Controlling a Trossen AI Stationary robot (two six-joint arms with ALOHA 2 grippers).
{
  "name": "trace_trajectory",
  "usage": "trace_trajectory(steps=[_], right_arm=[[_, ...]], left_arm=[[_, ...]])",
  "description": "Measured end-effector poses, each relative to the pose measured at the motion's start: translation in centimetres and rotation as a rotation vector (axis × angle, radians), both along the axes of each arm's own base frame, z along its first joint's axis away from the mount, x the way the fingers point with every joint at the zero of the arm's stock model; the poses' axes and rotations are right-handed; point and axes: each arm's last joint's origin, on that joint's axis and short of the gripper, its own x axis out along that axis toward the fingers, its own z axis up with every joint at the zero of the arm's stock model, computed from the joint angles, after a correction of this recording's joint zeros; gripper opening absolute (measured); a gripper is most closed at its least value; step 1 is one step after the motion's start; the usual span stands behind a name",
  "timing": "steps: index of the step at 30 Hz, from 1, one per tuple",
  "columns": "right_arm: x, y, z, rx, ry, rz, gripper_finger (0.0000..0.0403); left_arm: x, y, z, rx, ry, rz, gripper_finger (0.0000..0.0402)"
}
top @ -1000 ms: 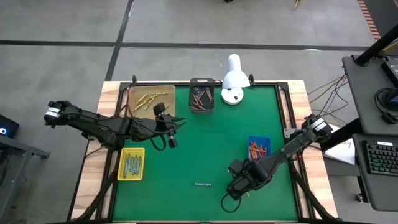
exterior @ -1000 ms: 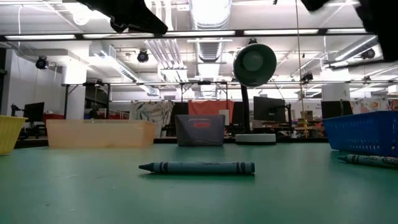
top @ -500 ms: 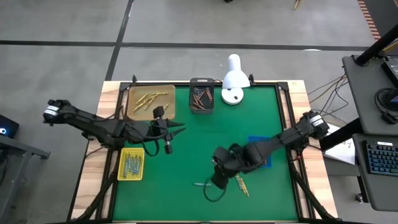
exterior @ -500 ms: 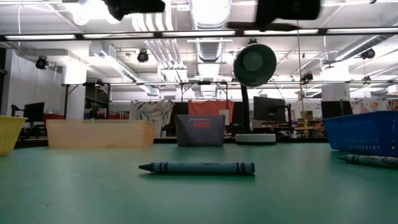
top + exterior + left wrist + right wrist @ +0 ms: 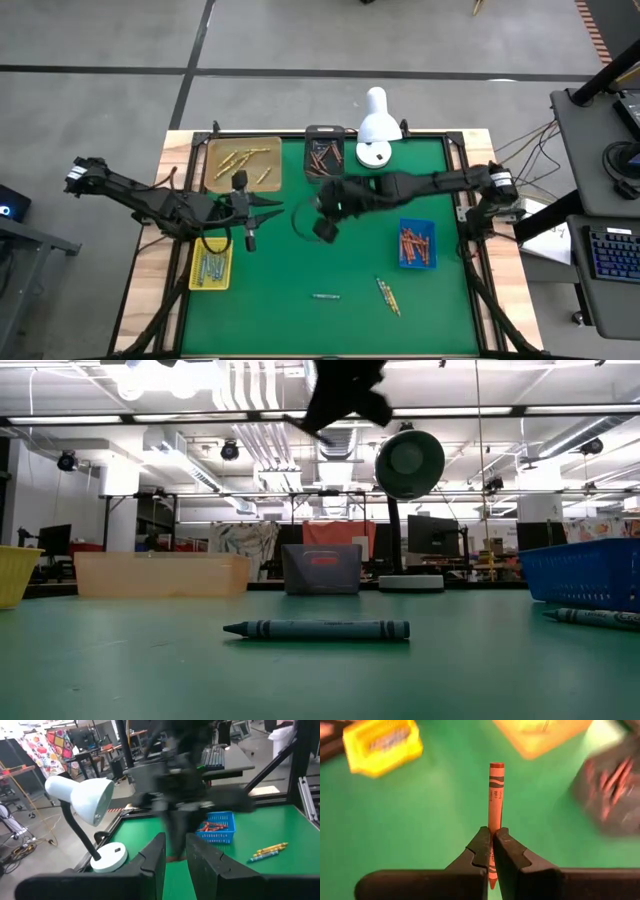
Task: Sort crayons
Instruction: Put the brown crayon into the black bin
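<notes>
One red-brown crayon [image 5: 495, 795] clamped in right gripper [image 5: 491, 851], mid-table near dark bin [image 5: 324, 153]; left gripper [image 5: 173, 862] slightly open, empty, by yellow tray [image 5: 211, 263]

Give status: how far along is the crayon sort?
Mostly done: crayons fill the yellow tray, tan tray, dark bin and blue basket. Right hand carries a red-brown crayon above the mat. Left: two blue-green crayons, yellow pair.

lamp [image 5: 374, 125] on the mat [image 5: 300, 270] at its back edge, two trays [image 5: 243, 163] left of it, one crayon [image 5: 326, 296] near front edge
</notes>
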Motion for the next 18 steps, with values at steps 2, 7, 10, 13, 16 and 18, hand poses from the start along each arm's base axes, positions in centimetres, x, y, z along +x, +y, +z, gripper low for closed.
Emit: trace_trajectory(steps=[2,7,10,13,16,18], right_arm=[[0.7,-2.1,0.2,-0.045,-0.049,-0.007,0.0009],[2.5,-7.3,0.0,-0.157,-0.175,-0.061,0.0009],[3.3,-10.0,-0.8,-0.261,-0.197,-0.153,0.0009],[3.6,-12.1,-1.9,-0.385,-0.145,-0.292,0.0009],[3.5,-13.7,-2.9,-0.456,-0.091,-0.387,0.0009],[3.6,-14.5,-3.7,-0.452,-0.063,-0.395,0.0009]], left_arm=[[-0.4,0.1,0.2,-0.006,-0.007,-0.001,0.0058],[-1.0,0.3,0.5,-0.012,-0.008,0.0,0.0058],[-1.2,0.4,0.5,-0.01,-0.003,0.0,0.0058],[-1.3,0.4,0.5,-0.011,0.0,0.002,0.0058],[-1.5,0.6,0.4,-0.011,0.01,0.024,0.0058],[-1.6,0.7,0.3,-0.008,0.023,0.05,0.0058]])
